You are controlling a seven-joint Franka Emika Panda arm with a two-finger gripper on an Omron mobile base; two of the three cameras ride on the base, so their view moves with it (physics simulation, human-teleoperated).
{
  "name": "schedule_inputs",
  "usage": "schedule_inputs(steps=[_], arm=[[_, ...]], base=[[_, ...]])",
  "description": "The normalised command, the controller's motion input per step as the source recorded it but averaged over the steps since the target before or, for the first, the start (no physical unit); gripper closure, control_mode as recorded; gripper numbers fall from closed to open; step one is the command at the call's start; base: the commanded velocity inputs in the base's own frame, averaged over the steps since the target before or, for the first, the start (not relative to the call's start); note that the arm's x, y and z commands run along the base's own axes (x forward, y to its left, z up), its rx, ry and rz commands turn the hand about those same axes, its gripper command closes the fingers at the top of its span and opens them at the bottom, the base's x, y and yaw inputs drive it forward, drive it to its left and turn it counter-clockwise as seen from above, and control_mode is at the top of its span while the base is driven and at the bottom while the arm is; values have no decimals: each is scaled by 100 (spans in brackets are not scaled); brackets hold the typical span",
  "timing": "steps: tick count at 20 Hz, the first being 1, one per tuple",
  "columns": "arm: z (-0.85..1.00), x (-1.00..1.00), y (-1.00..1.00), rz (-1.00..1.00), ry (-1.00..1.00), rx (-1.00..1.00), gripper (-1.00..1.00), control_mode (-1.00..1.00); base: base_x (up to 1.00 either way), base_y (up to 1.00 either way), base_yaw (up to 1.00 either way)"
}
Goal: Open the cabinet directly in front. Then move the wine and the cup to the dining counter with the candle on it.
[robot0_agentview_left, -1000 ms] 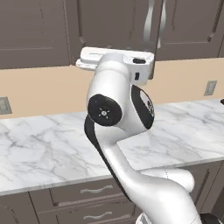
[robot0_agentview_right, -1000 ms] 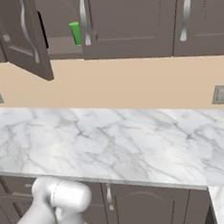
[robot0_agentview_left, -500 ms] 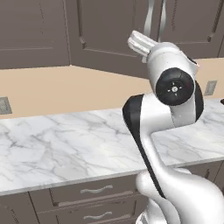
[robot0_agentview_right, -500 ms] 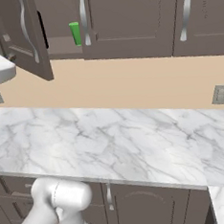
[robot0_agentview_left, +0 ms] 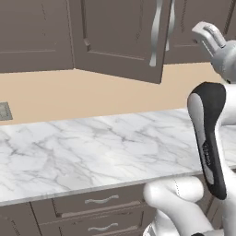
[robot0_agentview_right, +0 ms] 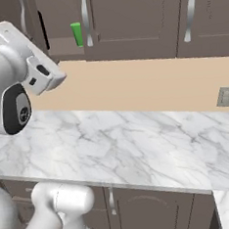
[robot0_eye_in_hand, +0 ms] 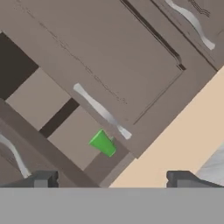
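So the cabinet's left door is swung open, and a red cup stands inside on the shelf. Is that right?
Not quite: the cup is green, not red, as the right base view shows. The rest holds: the cabinet's left door is swung open and the cup stands inside on the shelf.

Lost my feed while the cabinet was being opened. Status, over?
Gripper open, holding nothing. Cabinet: one door swung out, the other shut. Cup on the shelf inside, partly behind the closed door's edge. Wine not made out.

1 cup (robot0_eye_in_hand: pixel 103 143), 1 cabinet (robot0_eye_in_hand: pixel 109 65), 1 worktop (robot0_agentview_right: pixel 138 144).
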Motion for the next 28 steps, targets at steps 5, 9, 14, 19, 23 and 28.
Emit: schedule_inputs(steps=[5,9,14,19,23,28], arm=[[0,15,-73,29,6,21,-100,-100],[-26,46,0,27,12,7,-100,-100],[-12,13,5,5,0,-2,-100,-100],[-14,56,45,15,0,0,-100,-100],[-1,74,39,22,0,0,-100,-100],[0,75,5,32,2,3,-100,-100]], base=[[0,0,0],[0,0,0],[0,0,0],[0,0,0],[0,0,0],[0,0,0]])
